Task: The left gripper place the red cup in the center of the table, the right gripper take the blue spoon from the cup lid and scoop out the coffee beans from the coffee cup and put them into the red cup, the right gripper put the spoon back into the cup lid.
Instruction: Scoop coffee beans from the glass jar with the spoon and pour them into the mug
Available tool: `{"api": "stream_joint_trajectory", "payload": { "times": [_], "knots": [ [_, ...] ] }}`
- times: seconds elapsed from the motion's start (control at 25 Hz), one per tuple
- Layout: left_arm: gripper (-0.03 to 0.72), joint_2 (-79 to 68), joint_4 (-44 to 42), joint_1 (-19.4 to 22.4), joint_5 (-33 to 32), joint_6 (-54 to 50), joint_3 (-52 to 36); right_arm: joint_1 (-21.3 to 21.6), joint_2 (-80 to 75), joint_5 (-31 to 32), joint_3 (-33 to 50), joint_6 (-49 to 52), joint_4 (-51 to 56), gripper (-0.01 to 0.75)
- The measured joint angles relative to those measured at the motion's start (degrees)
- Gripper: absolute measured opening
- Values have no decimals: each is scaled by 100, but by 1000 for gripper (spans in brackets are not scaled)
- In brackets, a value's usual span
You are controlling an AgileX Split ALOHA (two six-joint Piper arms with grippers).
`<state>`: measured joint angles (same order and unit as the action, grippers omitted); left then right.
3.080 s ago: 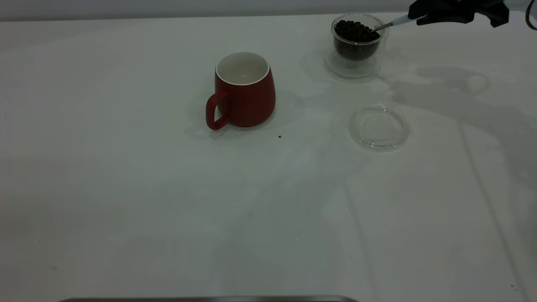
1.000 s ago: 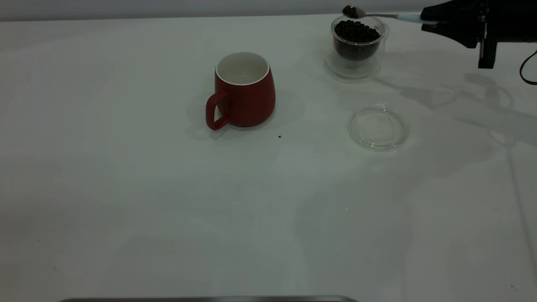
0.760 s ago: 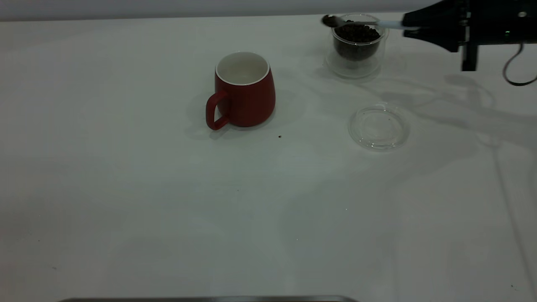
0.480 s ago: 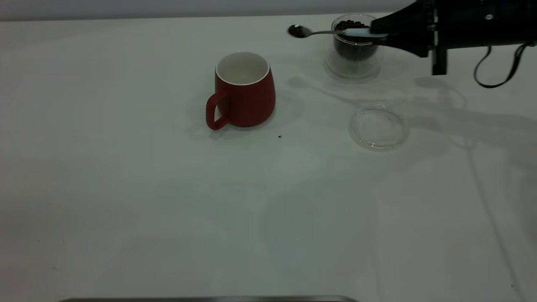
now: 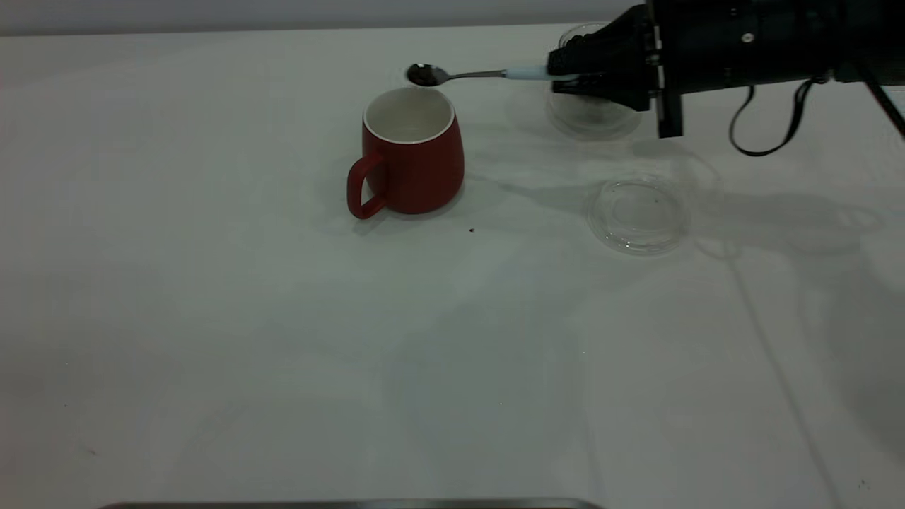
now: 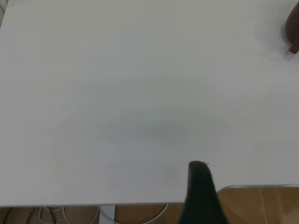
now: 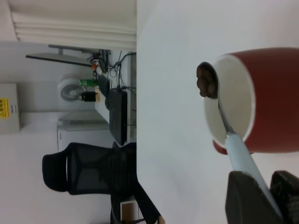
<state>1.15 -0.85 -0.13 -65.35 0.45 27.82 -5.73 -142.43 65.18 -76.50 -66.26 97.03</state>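
Note:
The red cup (image 5: 413, 152) stands upright near the table's (image 5: 283, 339) middle, handle toward the front left, inside white. My right gripper (image 5: 565, 74) is shut on the blue spoon's (image 5: 470, 73) pale handle and holds it level. The spoon's bowl hangs over the cup's far rim. In the right wrist view the spoon (image 7: 238, 151) carries a few coffee beans (image 7: 206, 84) at the red cup's (image 7: 275, 100) mouth, held by the gripper (image 7: 273, 198). The coffee cup (image 5: 592, 119) is mostly hidden behind the gripper. The cup lid (image 5: 638, 214) lies empty at the right. The left gripper (image 6: 200, 186) is parked off the table's edge.
A small dark speck (image 5: 471, 230) lies on the table in front of the red cup. A sliver of the red cup (image 6: 293, 32) shows at the edge of the left wrist view. A metal edge (image 5: 353, 504) runs along the front of the table.
My right gripper has lifted the spoon with beans out of the coffee cup and carried it left, from above the glass cup to over the red cup's far rim.

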Motion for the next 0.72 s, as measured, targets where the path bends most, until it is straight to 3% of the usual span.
{"api": "stream_joint_trajectory", "payload": {
  "times": [0.44, 0.72],
  "knots": [
    [586, 0, 0, 0, 0, 0, 0, -53, 0, 0, 0, -1264, -79, 111],
    [586, 0, 0, 0, 0, 0, 0, -53, 0, 0, 0, -3813, -192, 111]
  ]
}}
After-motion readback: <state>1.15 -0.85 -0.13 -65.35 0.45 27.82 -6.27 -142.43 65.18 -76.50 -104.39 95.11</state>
